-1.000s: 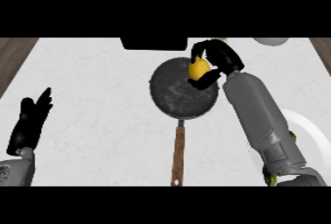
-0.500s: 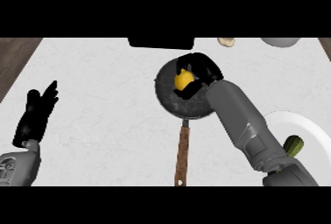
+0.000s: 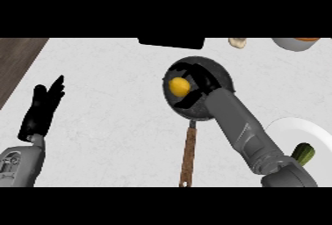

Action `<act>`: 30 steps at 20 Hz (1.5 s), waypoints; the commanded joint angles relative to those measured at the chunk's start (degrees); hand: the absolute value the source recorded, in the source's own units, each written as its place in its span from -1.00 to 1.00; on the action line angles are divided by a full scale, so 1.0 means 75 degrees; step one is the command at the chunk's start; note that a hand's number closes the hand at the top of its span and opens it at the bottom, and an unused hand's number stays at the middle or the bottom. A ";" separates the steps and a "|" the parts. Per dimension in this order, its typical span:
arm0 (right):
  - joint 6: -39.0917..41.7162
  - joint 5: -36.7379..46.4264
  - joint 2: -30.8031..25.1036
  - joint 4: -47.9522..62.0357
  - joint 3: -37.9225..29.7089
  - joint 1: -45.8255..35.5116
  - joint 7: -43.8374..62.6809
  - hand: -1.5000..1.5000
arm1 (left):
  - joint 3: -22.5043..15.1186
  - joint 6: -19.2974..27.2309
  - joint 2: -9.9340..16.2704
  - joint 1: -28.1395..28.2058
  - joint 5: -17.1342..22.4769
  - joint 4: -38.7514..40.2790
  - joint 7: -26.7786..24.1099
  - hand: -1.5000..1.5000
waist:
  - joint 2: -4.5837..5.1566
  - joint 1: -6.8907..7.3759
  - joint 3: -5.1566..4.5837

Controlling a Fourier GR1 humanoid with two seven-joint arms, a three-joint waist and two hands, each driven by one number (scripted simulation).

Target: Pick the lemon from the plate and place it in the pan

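Note:
The yellow lemon [image 3: 179, 86] lies inside the dark round pan [image 3: 220, 74] on its left side, at the upper middle of the head view. My right hand [image 3: 202, 86] is over the pan just right of the lemon, fingers spread above it and thumb below it, open and not closed on it. The grey right forearm crosses the pan's lower right part and hides it. The white plate [image 3: 295, 129] sits at the right edge, partly behind that arm. My left hand [image 3: 42, 112] rests open at the left, fingers up.
The pan's wooden handle [image 3: 189, 156] points toward me. A green vegetable [image 3: 303, 153] lies on the plate. At the back stand a black object [image 3: 172, 42], a small pale item [image 3: 238, 42] and a bowl [image 3: 295, 43]. Dark wood [image 3: 16, 61] borders the counter's left.
My right hand carried the lemon left and down over the pan, and its fingers have spread away from the lemon, which now shows whole in the pan. The left hand stayed resting.

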 commanded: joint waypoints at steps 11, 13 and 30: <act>-0.0592 -0.1695 0.0009 0.0290 -0.1085 -0.0196 -0.1399 -1.00 | 0.0170 -0.0053 0.0103 -0.0188 -0.0004 0.0393 -0.0246 0.00 | -0.0016 -0.0075 -0.0001; -0.0608 -0.1787 0.0009 0.0136 -0.1222 -0.0305 -0.1211 -1.00 | 0.0066 0.0227 -0.0178 -0.0012 -0.0123 0.0375 -0.0217 0.00 | -0.0015 -0.0209 -0.0002; 0.2210 -0.2565 -0.3414 -0.0160 -0.2022 0.0231 -0.0965 -1.00 | 0.0498 -0.0108 0.0255 0.0294 0.0133 0.0186 -0.0228 0.00 | -0.0064 -0.0536 0.0004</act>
